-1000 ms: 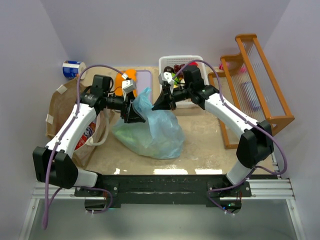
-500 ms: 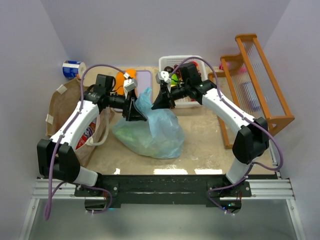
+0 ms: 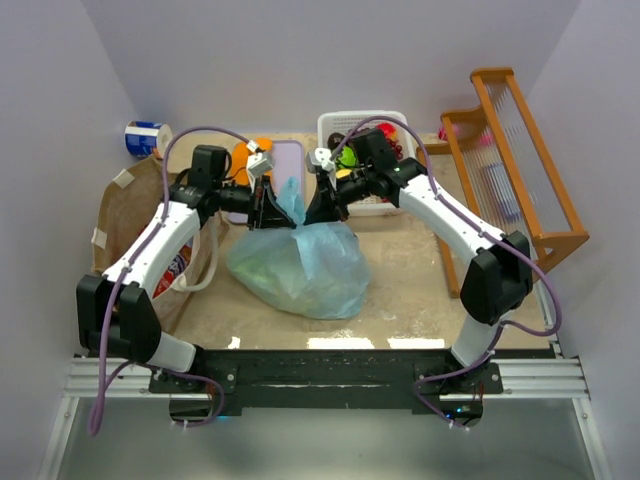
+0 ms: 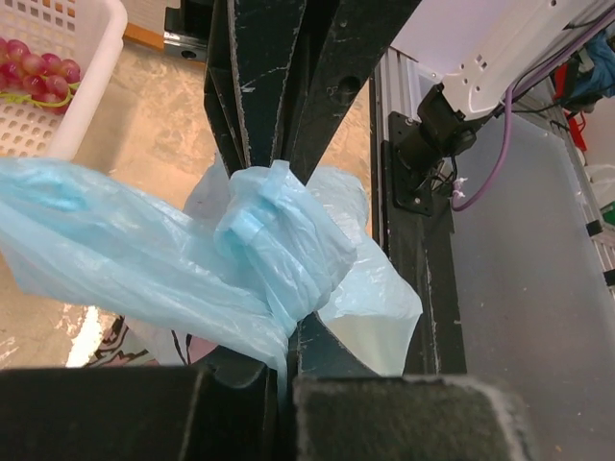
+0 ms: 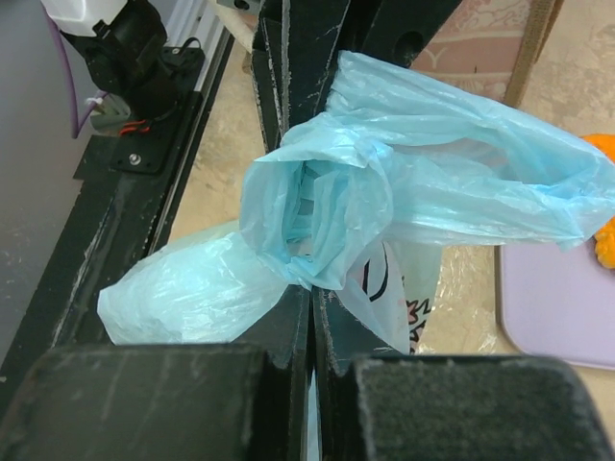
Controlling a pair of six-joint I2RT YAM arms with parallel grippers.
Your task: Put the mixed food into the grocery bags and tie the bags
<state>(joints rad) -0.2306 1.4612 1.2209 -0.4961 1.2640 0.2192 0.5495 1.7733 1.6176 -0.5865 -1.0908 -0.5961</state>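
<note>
The light-blue plastic bag (image 3: 300, 268) lies mid-table, with a greenish piece of food (image 3: 262, 268) dimly showing through it. Its gathered top (image 3: 291, 200) is wound into a loose knot (image 4: 274, 245) between the two grippers. My left gripper (image 3: 268, 208) (image 4: 288, 325) is shut on a strand of the bag's plastic. My right gripper (image 3: 325, 205) (image 5: 312, 293) faces it, jaws pressed together on another strand below the knot (image 5: 317, 216). The brown paper bag (image 3: 130, 215) stands open at the left. Purple grapes (image 4: 38, 72) and a green-yellow piece (image 3: 348, 156) sit in the white basket (image 3: 330, 125).
An orange slab (image 3: 246, 158) lies on a lilac board (image 3: 290, 158) behind the left gripper. A wooden rack (image 3: 510, 165) stands along the right side. A roll of tape (image 3: 147, 137) sits at the back left corner.
My left gripper has closed on the bag's plastic. It has drawn slightly closer to my right gripper, and the bag's top is still bunched between them.
</note>
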